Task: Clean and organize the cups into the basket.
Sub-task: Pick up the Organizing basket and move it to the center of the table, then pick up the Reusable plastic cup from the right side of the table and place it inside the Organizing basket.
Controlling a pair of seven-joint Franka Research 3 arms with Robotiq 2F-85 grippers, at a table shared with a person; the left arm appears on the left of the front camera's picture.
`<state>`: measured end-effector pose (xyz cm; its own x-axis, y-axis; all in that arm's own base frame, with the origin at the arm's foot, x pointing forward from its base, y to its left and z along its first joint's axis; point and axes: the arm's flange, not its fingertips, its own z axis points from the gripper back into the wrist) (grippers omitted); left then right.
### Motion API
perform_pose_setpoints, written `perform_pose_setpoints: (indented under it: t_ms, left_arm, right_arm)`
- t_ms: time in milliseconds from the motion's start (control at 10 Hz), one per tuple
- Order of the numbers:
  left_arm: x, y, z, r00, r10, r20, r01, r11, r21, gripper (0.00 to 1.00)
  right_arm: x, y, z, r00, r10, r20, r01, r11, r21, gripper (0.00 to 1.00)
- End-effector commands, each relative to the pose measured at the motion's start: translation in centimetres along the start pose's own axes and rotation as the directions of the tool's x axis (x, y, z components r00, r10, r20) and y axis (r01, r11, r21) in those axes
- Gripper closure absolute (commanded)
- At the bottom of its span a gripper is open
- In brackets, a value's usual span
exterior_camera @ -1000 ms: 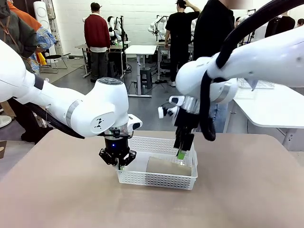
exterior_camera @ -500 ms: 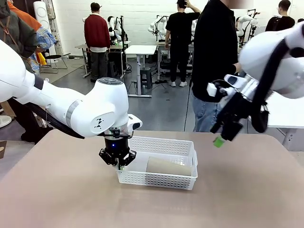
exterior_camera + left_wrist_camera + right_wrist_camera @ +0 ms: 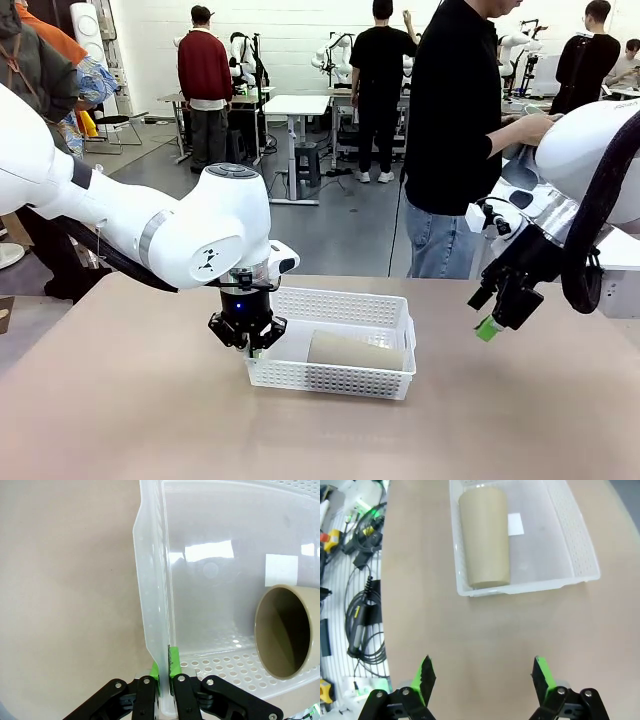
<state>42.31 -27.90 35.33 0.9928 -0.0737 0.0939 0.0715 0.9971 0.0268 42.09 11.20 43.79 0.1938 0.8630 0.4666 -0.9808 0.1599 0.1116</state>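
Observation:
A white perforated basket (image 3: 345, 305) sits mid-table, with one tan-brown cup (image 3: 355, 351) lying on its side inside. My left gripper (image 3: 248, 343) is shut on the basket's left end wall; in the left wrist view my left gripper (image 3: 164, 672) has the thin rim (image 3: 152, 605) pinched between its green pads, and the cup's open mouth (image 3: 287, 630) faces it. My right gripper (image 3: 497, 318) hangs open above the table to the right of the basket, holding nothing. From the right wrist view, my right gripper (image 3: 483, 672) looks down on the cup (image 3: 484, 536) in the basket (image 3: 570, 545).
A person in a black top (image 3: 455, 110) stands at the far edge, right of centre, holding something grey-blue behind my right arm. Cables and tools (image 3: 355, 580) lie off the table edge. Bare tabletop (image 3: 130, 400) surrounds the basket.
My right gripper has lifted out of the basket, leaving the cup there, and has swung well off to the right. The left gripper and the basket have stayed still.

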Motion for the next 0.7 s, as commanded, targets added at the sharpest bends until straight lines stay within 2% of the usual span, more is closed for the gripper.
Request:
perform_pose_setpoints:
  t_ms: [0,300,400,500,600]
  left_arm:
    - [-0.3,0.3,0.0,1.000,-0.014,0.007,0.014,1.000,0.003,1.00]
    - [-0.3,0.3,0.0,1.000,-0.014,0.007,0.014,1.000,0.003,1.00]
    - [-0.3,0.3,0.0,1.000,-0.014,0.007,0.014,1.000,0.003,1.00]
    - [-0.3,0.3,0.0,1.000,-0.014,0.007,0.014,1.000,0.003,1.00]
    - [-0.3,0.3,0.0,1.000,-0.014,0.007,0.014,1.000,0.003,1.00]
  right_arm:
    - [0.6,-0.3,0.4,1.000,0.010,0.003,-0.010,1.000,0.002,0.00]
    - [0.5,0.0,0.2,1.000,0.010,0.003,-0.010,1.000,-0.005,0.00]
    - [-1.0,-0.1,2.9,0.986,0.051,0.161,-0.090,0.965,0.245,0.00]
    - [-3.1,-0.3,5.4,0.931,0.061,0.361,-0.170,0.945,0.278,0.00]
    - [-5.8,-0.6,7.9,0.851,0.103,0.515,-0.295,0.904,0.308,0.00]
